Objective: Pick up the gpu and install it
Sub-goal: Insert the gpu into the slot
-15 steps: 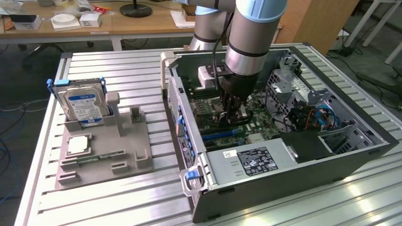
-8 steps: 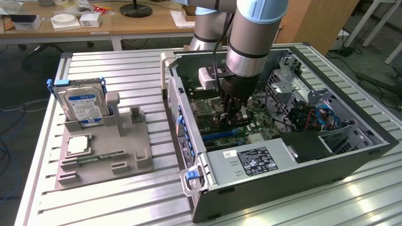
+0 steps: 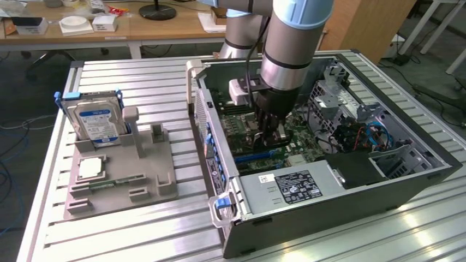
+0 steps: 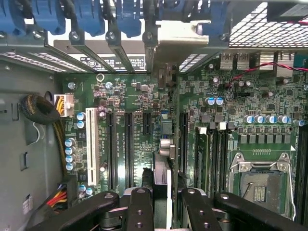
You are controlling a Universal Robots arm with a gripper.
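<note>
My gripper (image 3: 271,136) reaches down inside the open computer case (image 3: 407,180), low over the green motherboard (image 3: 244,123). In the wrist view its black fingers (image 4: 139,204) are shut on the gpu (image 4: 162,173). The gpu is a thin dark card seen edge-on, running from the gripper (image 4: 163,197) toward the rear bracket openings (image 4: 159,45). It stands upright over the motherboard (image 4: 139,96), in line with the black expansion slots (image 4: 129,144). Whether its lower edge is in a slot I cannot tell.
A grey parts holder (image 3: 117,180) beside the case carries a silver hard drive with a blue label (image 3: 98,123), a processor (image 3: 91,168) and a memory stick (image 3: 109,183). The case holds the power supply (image 3: 291,188), cables (image 3: 364,134) and an empty processor socket (image 4: 260,185).
</note>
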